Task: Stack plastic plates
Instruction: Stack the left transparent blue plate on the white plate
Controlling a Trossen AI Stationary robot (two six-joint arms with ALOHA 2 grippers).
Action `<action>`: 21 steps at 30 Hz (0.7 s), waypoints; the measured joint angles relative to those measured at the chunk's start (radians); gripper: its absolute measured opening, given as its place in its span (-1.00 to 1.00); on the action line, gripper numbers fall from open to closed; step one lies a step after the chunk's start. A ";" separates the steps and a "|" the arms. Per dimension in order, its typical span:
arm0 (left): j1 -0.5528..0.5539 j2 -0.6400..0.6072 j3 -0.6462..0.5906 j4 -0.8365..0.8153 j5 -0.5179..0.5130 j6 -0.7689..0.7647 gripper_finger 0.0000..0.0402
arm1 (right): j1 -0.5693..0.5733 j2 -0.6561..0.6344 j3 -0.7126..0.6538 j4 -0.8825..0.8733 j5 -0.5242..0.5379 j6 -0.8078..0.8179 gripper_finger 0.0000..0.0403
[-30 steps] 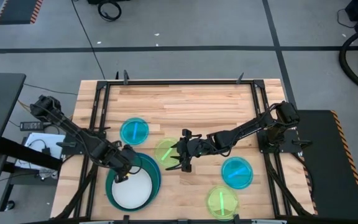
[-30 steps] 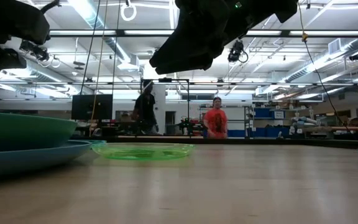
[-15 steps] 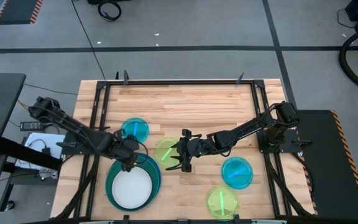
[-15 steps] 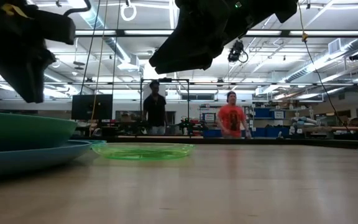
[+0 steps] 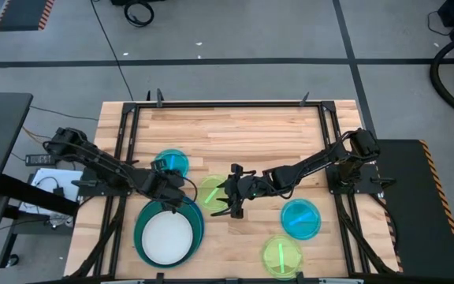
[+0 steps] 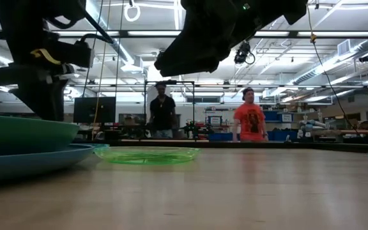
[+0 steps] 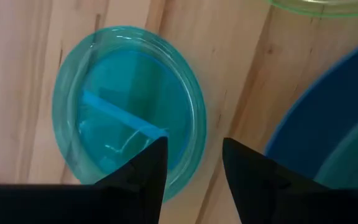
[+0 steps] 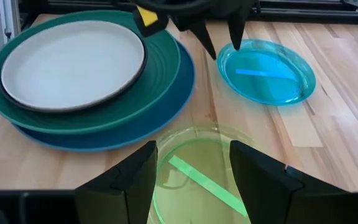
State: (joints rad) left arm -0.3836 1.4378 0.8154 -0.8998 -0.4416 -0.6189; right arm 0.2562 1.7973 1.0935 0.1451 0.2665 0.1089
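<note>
Since a sec ago the left claw [image 5: 178, 192] has pulled off the white plate [image 5: 165, 240] and swung toward the far cyan plate [image 5: 171, 166]; it now hangs at that plate's near rim, fingers part open, holding nothing (left wrist view shows the gap straddling the cyan rim). Right claw [image 5: 229, 203] hasn't moved: half open, empty, hovering over the lime-green plate [image 5: 210, 189] mid-tabletop.

Nearest the front edge sit a second lime-green plate [image 5: 281, 255] and, just beyond it, a second cyan plate [image 5: 300, 218], both on the right. Front left: the stack, w/ white plate on black plate [image 8: 129, 77], on teal plate [image 5: 189, 213], on blue plate [image 5: 199, 223].

Wooden tabletop [image 5: 235, 134] is framed by black rails. Beyond, in the low view, two people stand in the lab, one in a red shirt [image 6: 250, 121], one in dark clothes [image 6: 162, 115].
</note>
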 joint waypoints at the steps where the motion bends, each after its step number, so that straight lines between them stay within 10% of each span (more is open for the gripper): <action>1: 0.001 0.006 0.000 0.010 0.000 0.005 -0.19 | 0.000 0.000 -0.007 0.006 0.000 0.000 0.05; 21: 0.029 0.035 -0.151 0.213 -0.008 0.114 -0.19 | 0.000 0.001 -0.056 0.111 -0.033 0.001 0.05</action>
State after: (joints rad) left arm -0.3547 1.4727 0.6643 -0.6873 -0.4495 -0.5052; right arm 0.2562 1.7985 1.0374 0.2562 0.2337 0.1104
